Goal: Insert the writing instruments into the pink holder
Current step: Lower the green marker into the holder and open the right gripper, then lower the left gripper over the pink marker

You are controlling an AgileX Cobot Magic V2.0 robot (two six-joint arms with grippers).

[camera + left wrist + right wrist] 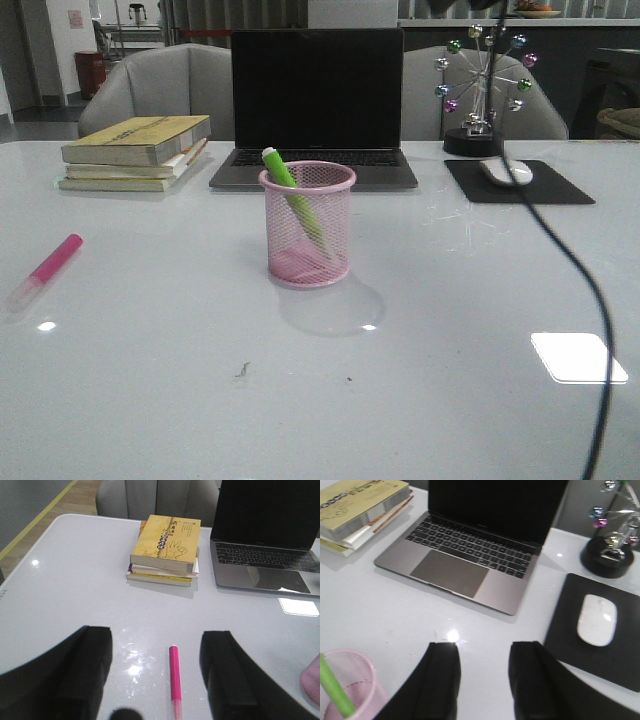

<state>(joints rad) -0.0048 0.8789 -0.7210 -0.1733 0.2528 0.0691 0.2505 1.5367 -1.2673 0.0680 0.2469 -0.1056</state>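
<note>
The pink holder (308, 225) stands mid-table, and the green marker (293, 195) leans inside it, its end poking above the rim. At the table's left side lies the pink marker (55, 263) flat on the surface. In the left wrist view the pink marker (174, 680) rests between the spread fingers of my left gripper (156, 642), which is open above it with nothing held. My right gripper (484, 647) is open and empty over bare table, with the pink holder (352, 680) and green marker (334, 690) off to one side. Neither gripper shows in the front view.
A stack of books (140, 150) sits at the back left, a laptop (316, 105) behind the holder. A mouse (506, 172) on a black mouse pad (520, 183) and a ball ornament (482, 90) occupy the back right. A black cable (570, 260) hangs across the right.
</note>
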